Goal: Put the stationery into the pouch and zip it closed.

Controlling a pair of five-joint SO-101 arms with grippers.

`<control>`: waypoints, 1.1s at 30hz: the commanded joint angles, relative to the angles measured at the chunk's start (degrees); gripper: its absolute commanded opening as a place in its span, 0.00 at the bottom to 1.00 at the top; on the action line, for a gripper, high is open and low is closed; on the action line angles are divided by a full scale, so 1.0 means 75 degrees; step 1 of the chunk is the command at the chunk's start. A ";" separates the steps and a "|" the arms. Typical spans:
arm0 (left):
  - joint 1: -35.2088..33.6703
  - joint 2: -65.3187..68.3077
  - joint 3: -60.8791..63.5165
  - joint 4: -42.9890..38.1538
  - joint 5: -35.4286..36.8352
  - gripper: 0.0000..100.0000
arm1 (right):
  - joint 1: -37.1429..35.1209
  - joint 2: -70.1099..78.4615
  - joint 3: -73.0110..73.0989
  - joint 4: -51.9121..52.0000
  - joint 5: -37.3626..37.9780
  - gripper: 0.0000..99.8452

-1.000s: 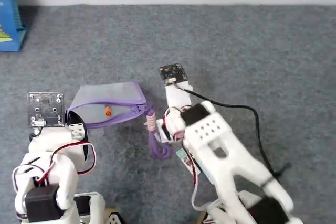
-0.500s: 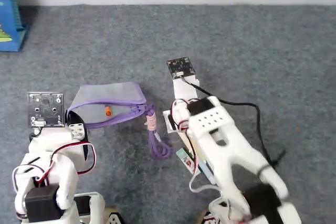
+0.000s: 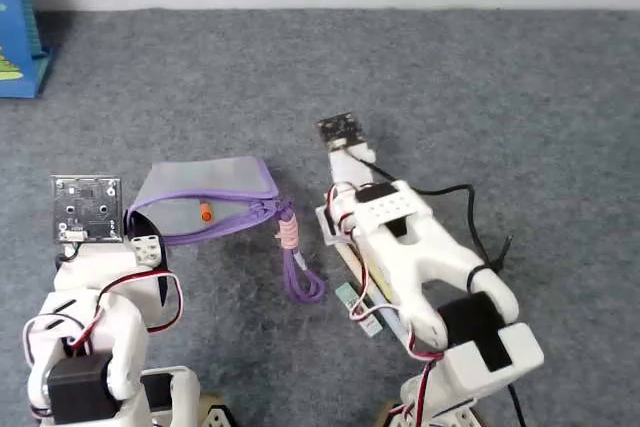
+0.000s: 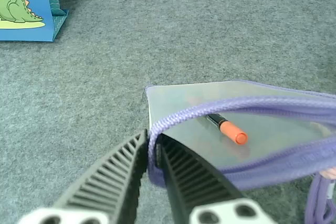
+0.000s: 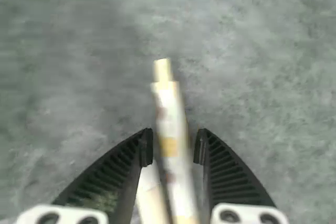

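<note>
From above, the table wears a grey, nubbly carpet-like cloth. A flat, translucent lilac plastic pouch with a woven purple zip edge lies on it just ahead of the left arm, its mouth gaping. A slim black pen with an orange cap rests inside. A looped purple cord carrying a pink bead trails from the zip end toward the white, blocky plastic right arm. A short green-and-white piece lies on the cloth beside long, pale sticks, partly beneath that arm. A blue cardboard box stands at the far corner. In the left wrist view, the left gripper pinches the pouch's corded zip edge between black ribbed fingers, and the pen shows through the clear wall. In the right wrist view, the right gripper has its ribbed fingers open around a smooth, cream, cylindrical stick with yellowish marks and a narrower tip, over bare grey cloth.
</note>
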 commanded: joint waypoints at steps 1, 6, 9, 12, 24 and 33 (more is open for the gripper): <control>-0.0070 0.0023 -0.0053 -0.0035 0.0082 0.01 | 0.0299 0.0182 -0.0410 -0.0111 0.0316 0.13; -0.0070 0.0035 -0.0053 -0.0035 0.0082 0.01 | 0.0311 0.0029 -0.0387 0.0158 0.0457 0.01; -0.0070 0.0047 -0.0053 -0.0035 0.0082 0.01 | 0.0322 -0.0463 -0.0375 0.0674 0.0527 0.01; -0.0070 0.0047 -0.0053 -0.0035 0.0082 0.01 | 0.0322 -0.1248 -0.0375 0.1389 0.0797 0.01; -0.0070 0.0047 -0.0053 -0.0035 0.0082 0.01 | 0.0522 -0.5843 -0.0363 0.3991 0.0774 0.01; -0.0070 0.0059 -0.0053 -0.0035 0.0082 0.01 | -0.1342 -0.9325 0.0703 0.3581 0.0762 0.01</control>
